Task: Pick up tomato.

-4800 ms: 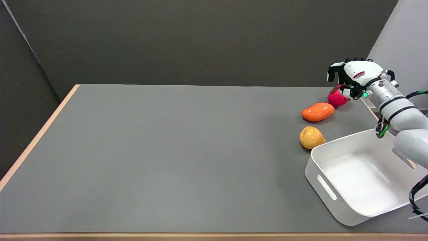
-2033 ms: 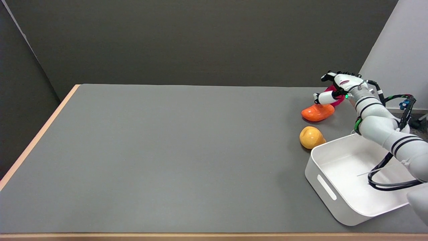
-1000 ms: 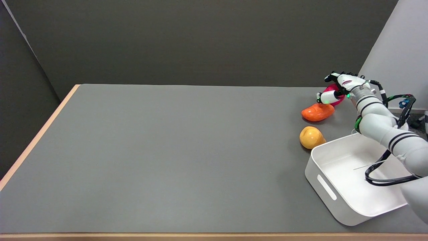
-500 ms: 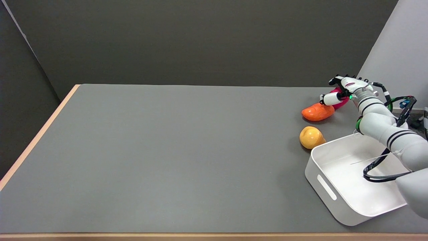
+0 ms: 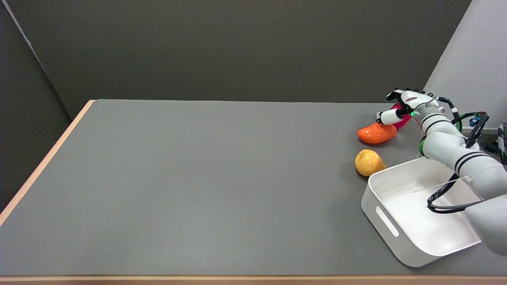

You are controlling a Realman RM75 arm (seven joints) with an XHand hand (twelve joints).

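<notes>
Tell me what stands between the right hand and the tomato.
Nothing visible does. The right hand is already over the red tomato, covering most of it. The orange fruit lies beside the tomato, toward the table's middle, under one outstretched finger, not between them.

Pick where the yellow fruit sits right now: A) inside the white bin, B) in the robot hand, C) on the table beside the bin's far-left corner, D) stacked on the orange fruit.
C: the yellow fruit rests on the gray table just outside the white bin, while the robot hand is over by the red tomato.
</notes>
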